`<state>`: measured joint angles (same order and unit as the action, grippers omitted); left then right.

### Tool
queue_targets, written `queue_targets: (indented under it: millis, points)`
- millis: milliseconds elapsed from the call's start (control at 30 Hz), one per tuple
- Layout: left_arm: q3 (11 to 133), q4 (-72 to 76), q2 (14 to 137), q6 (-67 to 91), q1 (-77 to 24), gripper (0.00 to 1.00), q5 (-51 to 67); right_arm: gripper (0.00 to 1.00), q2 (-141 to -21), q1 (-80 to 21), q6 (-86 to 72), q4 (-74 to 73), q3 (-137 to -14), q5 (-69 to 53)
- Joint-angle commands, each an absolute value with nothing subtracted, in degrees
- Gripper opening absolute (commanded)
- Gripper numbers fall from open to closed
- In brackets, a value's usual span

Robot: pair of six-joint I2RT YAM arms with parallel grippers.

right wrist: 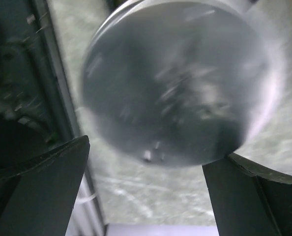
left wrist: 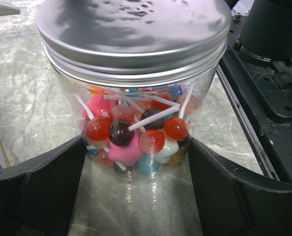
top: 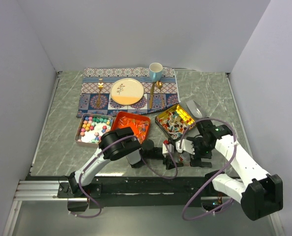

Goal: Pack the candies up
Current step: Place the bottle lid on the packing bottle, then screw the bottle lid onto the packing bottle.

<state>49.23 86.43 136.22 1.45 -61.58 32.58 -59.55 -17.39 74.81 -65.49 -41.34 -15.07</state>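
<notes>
1. The left gripper (left wrist: 136,164) was clamped on a clear jar (left wrist: 82,93), one finger against each side of its wall. The jar stood on the marble table (left wrist: 23,98).
2. The jar, capped with a silver lid (left wrist: 133,34), held lollipop candies (left wrist: 136,135).
3. The right gripper (right wrist: 146,156) was spread wide above the lid, which appeared blurred between its fingers.
4. Further candies lay in three tins (top: 136,114) beyond the arms: pastel, red-orange and multicoloured.

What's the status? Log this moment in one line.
left gripper: shut on jar | right gripper: open, at lid | candies: in jar, lid on | right wrist view: blurred
</notes>
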Motion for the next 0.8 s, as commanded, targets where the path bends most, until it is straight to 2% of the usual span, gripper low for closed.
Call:
queue_targets:
  millis: [0,67,200,233,400,567,767]
  points:
    - [46.6,94.2,143.6,-0.4,-58.9,0.61,25.8,1.00,-56.0,-14.3,77.9,-75.1,-43.1,-14.5]
    - [46.7,94.1,143.7,-0.4,-58.9,0.56,26.0,1.00,-55.3,-11.8,79.2,-76.2,-43.4,-12.1]
    - [47.0,93.3,144.1,-0.4,-59.0,0.07,26.6,1.00,-55.7,-3.6,84.9,-78.0,-48.3,-13.7]
    - [46.9,93.3,144.1,-0.4,-59.1,0.01,26.7,1.00,-56.5,-2.6,86.0,-78.3,-49.6,-14.6]
    - [46.9,93.0,143.8,-1.1,-59.1,0.01,26.2,1.00,-61.1,-2.7,88.1,-75.5,-57.4,-21.8]
    - [47.1,92.6,144.2,-1.0,-59.1,0.01,26.6,1.00,-69.9,-7.3,93.3,-82.6,-64.7,-26.3]
    - [47.2,92.3,144.2,-1.3,-59.0,0.01,26.5,1.00,-70.2,-14.7,96.8,-82.6,-62.5,-27.0]
